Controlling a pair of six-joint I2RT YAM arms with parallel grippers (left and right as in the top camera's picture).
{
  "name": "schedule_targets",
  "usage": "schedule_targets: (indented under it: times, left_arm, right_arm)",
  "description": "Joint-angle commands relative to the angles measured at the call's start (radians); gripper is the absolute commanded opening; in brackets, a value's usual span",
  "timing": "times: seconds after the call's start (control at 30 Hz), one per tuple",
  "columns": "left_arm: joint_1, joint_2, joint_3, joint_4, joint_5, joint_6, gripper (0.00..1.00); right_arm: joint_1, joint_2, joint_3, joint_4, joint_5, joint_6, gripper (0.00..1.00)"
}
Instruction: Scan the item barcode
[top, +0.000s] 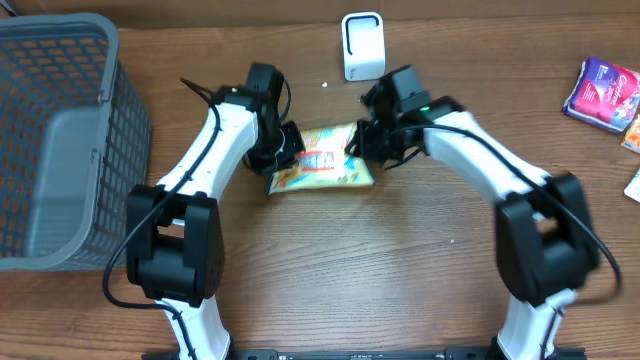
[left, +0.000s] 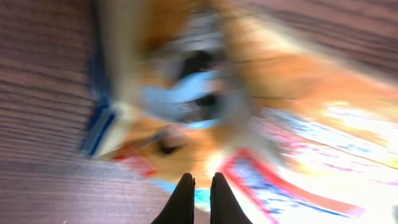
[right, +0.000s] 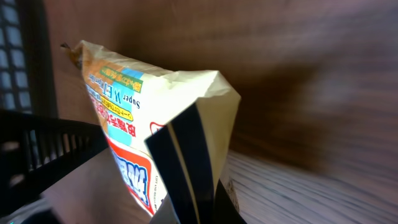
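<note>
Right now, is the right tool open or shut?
Shut on the wet-wipes packet: the right wrist view shows the right tool pinching the packet's edge between its fingers.

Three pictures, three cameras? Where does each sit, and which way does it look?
Overhead: fixed above the table, looking down on wet-wipes packet, scanner, basket; both arms, left gripper and right gripper show.
Left wrist: on the left arm, facing along its shut fingers at the blurred packet.
Right wrist: on the right arm, close on the packet's corner in its fingers.
Shared: all three see the packet.
</note>
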Motion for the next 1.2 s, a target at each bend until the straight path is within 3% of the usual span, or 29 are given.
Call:
schedule_targets:
  times: [0.0,0.17,0.33,0.53,0.8,1.07,1.17]
  left_arm:
    - [-0.005,0.000,0.092,-0.037,0.013,0.062,0.04]
    - [-0.005,0.000,0.167,-0.066,0.013,0.065,0.05]
    - [-0.005,0.000,0.169,-0.066,0.012,0.066,0.06]
    - [-0.005,0.000,0.168,-0.097,-0.037,0.070,0.09]
    - [-0.005,0.000,0.168,-0.118,-0.064,0.073,0.12]
    - [-0.005,0.000,0.168,-0.118,-0.063,0.073,0.21]
    - [-0.005,0.000,0.168,-0.122,-0.063,0.073,0.25]
  right_arm:
    - [-0.024,-0.190,0.053,-0.013,0.184,-0.080,0.04]
    - [-0.007,-0.353,0.053,-0.095,0.656,-0.170,0.04]
    - [0.022,-0.375,0.051,-0.200,1.003,-0.187,0.04]
    - [0.022,-0.295,0.044,-0.372,1.047,-0.175,0.04]
    - [0.034,-0.187,0.043,-0.422,0.951,-0.145,0.04]
    - [0.151,-0.169,0.056,-0.458,1.078,-0.155,0.04]
    - [0.217,-0.169,0.060,-0.459,1.099,-0.227,0.04]
